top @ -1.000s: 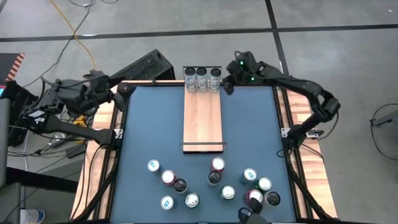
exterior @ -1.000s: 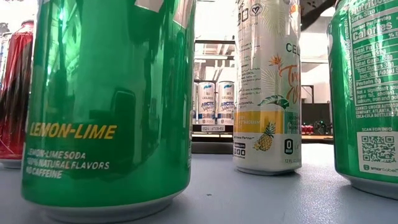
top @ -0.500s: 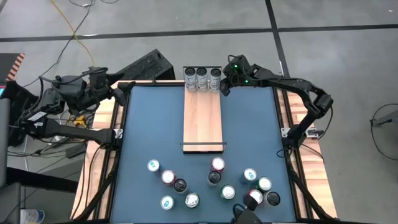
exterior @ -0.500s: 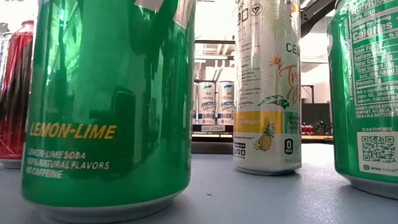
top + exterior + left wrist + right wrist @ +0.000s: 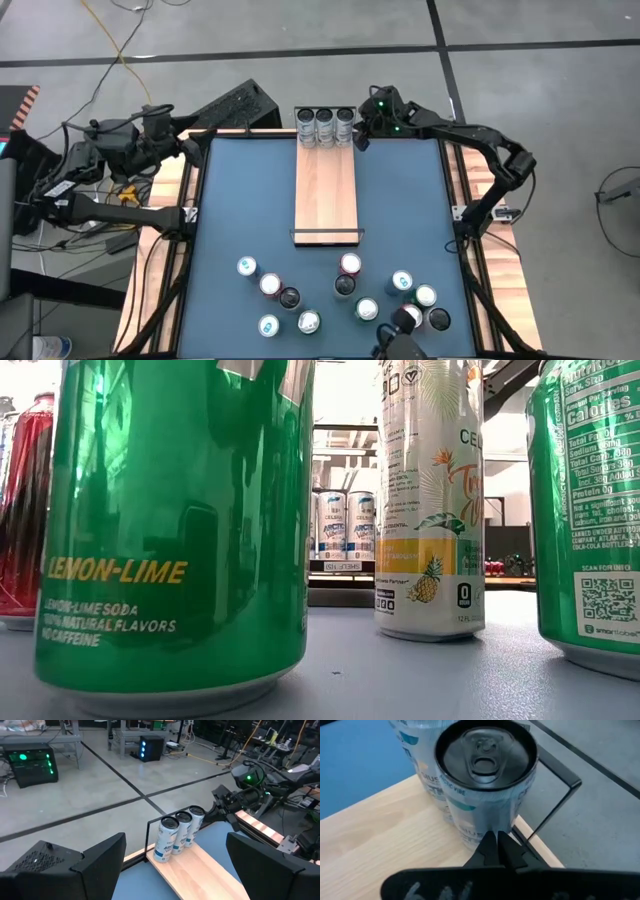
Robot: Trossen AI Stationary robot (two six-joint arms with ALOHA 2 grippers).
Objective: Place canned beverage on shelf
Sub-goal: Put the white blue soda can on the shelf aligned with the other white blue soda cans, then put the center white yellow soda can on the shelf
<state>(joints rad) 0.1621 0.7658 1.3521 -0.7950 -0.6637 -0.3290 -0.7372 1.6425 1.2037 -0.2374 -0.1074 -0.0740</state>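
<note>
The shelf (image 5: 325, 190), a pale wood plank with a black wire rail at each short end, lies in the middle of the blue table. Three silver-and-blue cans (image 5: 324, 122) stand upright in a row at its far end, and also show in the left wrist view (image 5: 180, 832) and the low view (image 5: 347, 525). My right gripper (image 5: 359, 137) is shut, just right of the rightmost can (image 5: 485, 780), its tips (image 5: 496, 842) at the can's lower wall. My left gripper (image 5: 192, 143) is open and empty at the table's far left corner, facing the cans (image 5: 176, 840). My right gripper points its shut fingertips (image 5: 490, 840) at the lower wall (image 5: 482, 827) of the rightmost can, coming from the table's right and slanting down. I cannot tell whether the tips touch the can. The can stands upright on the plank by the far wire rail.
Several loose cans (image 5: 345, 290) stand on the table's near part, beyond the shelf's near rail (image 5: 325, 238). In the low view a green can (image 5: 180, 530), a white can (image 5: 430, 500) and another green can (image 5: 590, 510) stand close. A black box (image 5: 235, 105) lies off the far left corner.
My right gripper has gone toward the table's left, up to the rightmost can on the shelf. The three cans stand as before.
</note>
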